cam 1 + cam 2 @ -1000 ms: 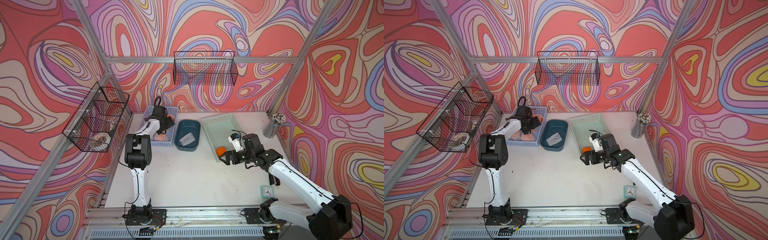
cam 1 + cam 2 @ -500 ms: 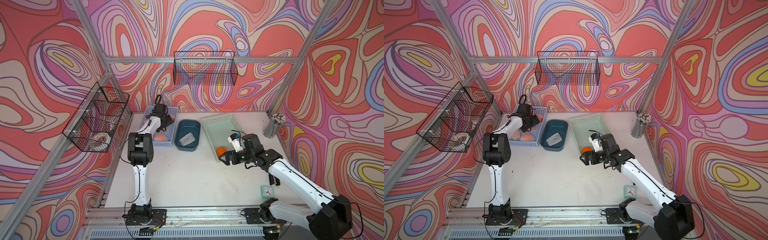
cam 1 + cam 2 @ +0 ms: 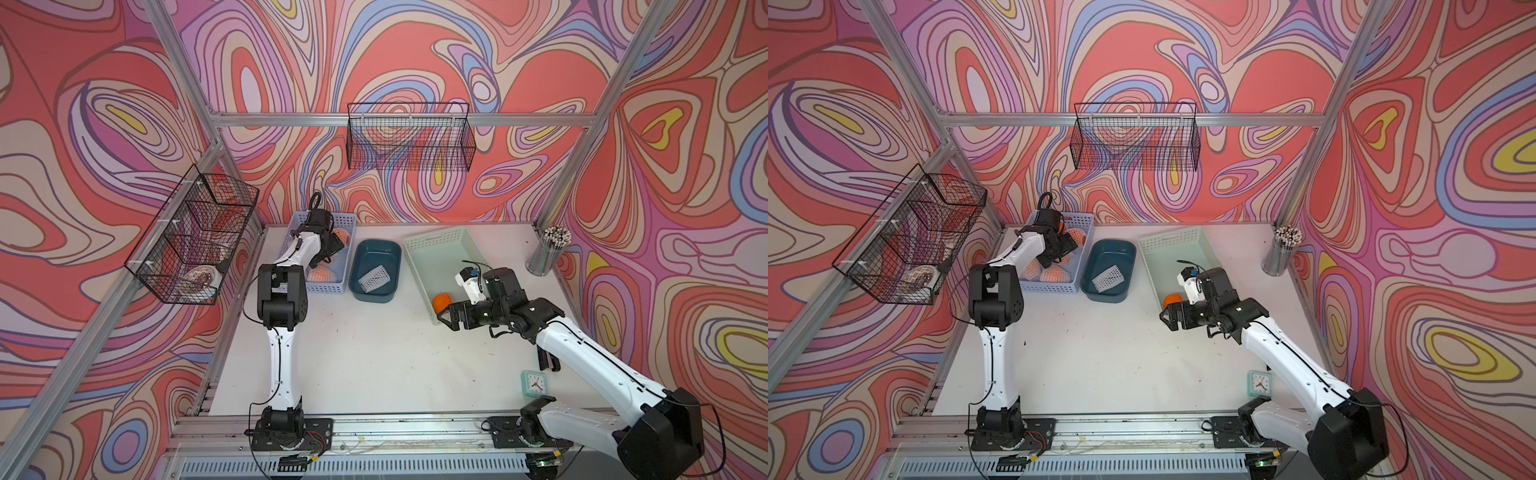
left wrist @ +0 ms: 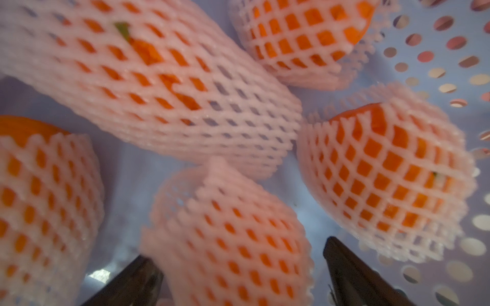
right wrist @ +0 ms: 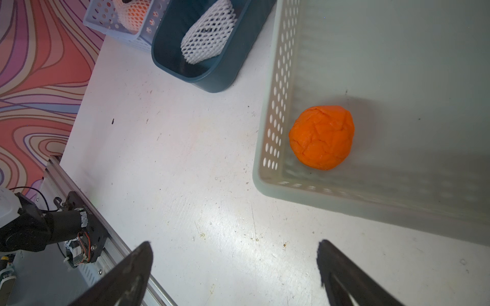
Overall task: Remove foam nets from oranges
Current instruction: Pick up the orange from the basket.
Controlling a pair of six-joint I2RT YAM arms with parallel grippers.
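Several oranges in white foam nets lie in the lavender basket. My left gripper reaches down into that basket and is open. In the left wrist view its fingers stand on either side of one netted orange without pressing it, and other netted oranges lie around. A bare orange sits in the near corner of the mint basket. My right gripper hovers open over the table just outside that corner, with nothing in it. One empty foam net lies in the dark blue tub.
Black wire baskets hang on the back wall and the left wall. A cup of sticks stands at the back right. A small mint clock lies near the front right, by the right arm's base rail.
The left arm has shifted slightly over the lavender basket, its gripper still open. The right arm has not moved.
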